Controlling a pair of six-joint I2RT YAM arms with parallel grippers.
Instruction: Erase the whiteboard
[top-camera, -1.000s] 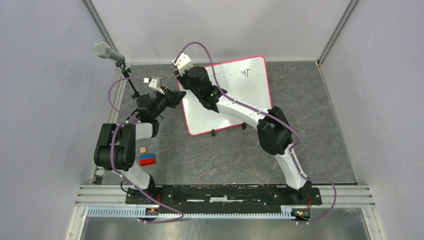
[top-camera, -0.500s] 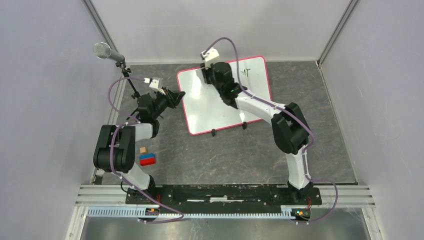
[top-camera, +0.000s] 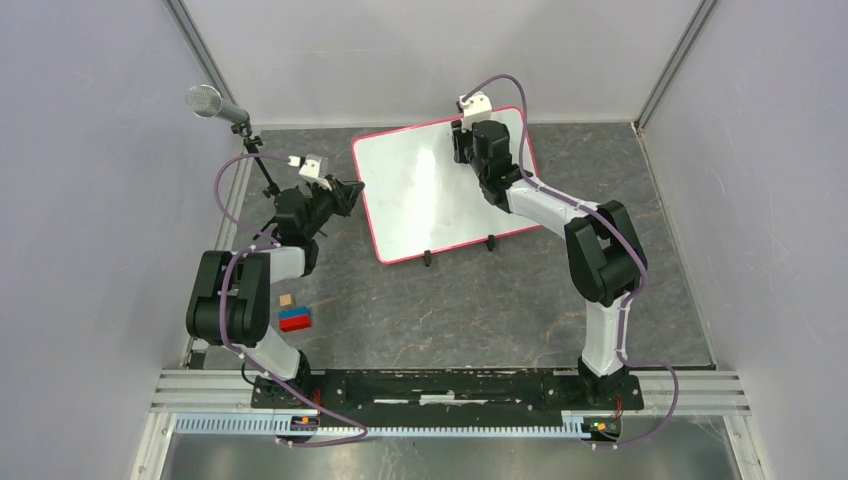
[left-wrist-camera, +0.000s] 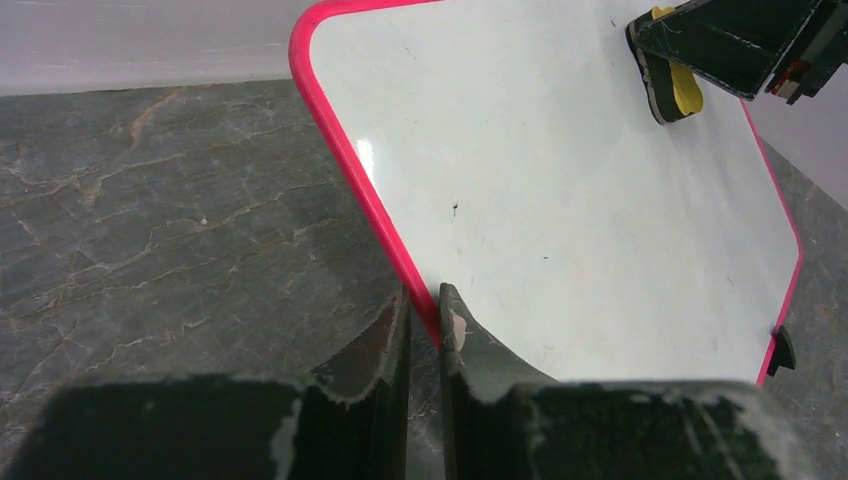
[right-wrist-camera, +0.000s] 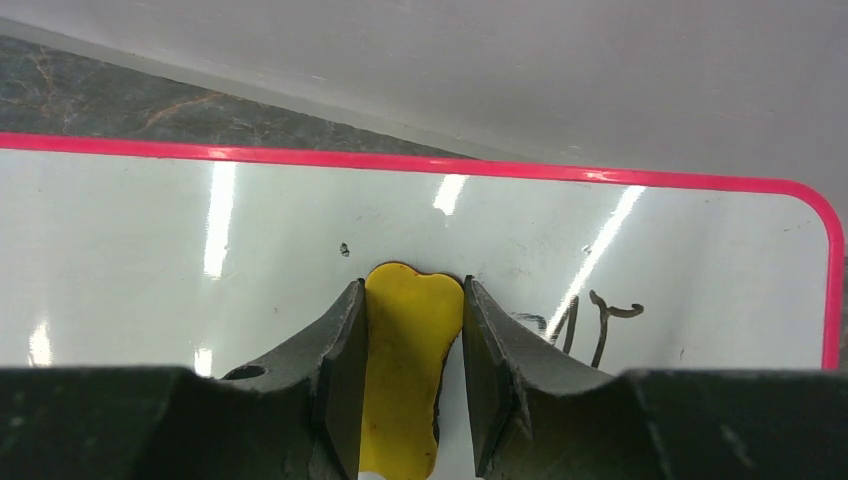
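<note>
Right pincer (right-wrist-camera: 412, 300): clenched on yellow eraser (right-wrist-camera: 405, 400), pressed to whiteboard (top-camera: 420, 190) beside black scrawl (right-wrist-camera: 590, 320) | left pincer (left-wrist-camera: 424, 300): clamped on whiteboard's pink left rim | whiteboard: propped up far-centre on grey marbled surface (top-camera: 480, 310) | room: plain pale walls (top-camera: 90, 200), microphone (top-camera: 205, 100) far left

The grey marbled counter (top-camera: 480, 300) lies open between the white, pink-rimmed whiteboard (top-camera: 420, 200) and the arm bases (top-camera: 440, 385), and rightward to the wall (top-camera: 770, 200). The left side is crowded: a grey microphone on a black stand (top-camera: 207, 100), red-and-blue blocks (top-camera: 295, 320), and the left gripper (left-wrist-camera: 425, 300), jaws pinching the board's rim. The right gripper (right-wrist-camera: 412, 285), gripping a yellow eraser (right-wrist-camera: 405, 380), is over the board's upper right part.
</note>
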